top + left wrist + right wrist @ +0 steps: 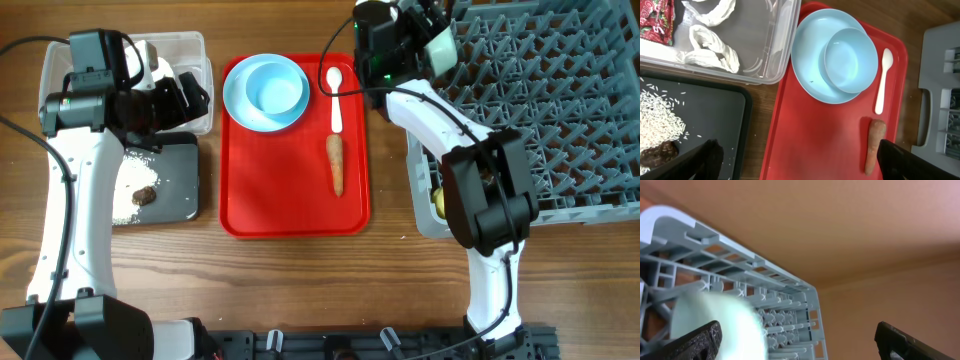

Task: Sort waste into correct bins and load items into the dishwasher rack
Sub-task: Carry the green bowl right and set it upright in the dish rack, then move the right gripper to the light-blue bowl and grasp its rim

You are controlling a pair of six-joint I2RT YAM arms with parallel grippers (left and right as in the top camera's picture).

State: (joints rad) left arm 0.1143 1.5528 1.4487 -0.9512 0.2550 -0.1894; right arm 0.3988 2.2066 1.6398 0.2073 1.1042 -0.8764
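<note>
**Item:** carrot (337,165), slim, orange-brown; waste, not yet binned.
**Location:** laid on the right half of the red tray (290,205), just near of the white spoon (335,95) and roughly in line with it.
**Long axis:** near–far, with the thick end far and the tapered tip near.
**Bearing:** right of, and nearer than, the left gripper (799,150). That gripper is poised at the right side of the clear bin (195,50), just far of the black bin (185,195), with jaws spread wide and nothing between them.
**Right gripper** (797,330): likewise spread, positioned at the far left corner of the dishwasher rack (560,120). A blurred pale bowl (722,322) is seen beside one finger; contact cannot be determined.
**Judgement:** the left arm is favoured, since the bins lie beside it. A grasp across the carrot's width, closing left–right, is called for.
</note>
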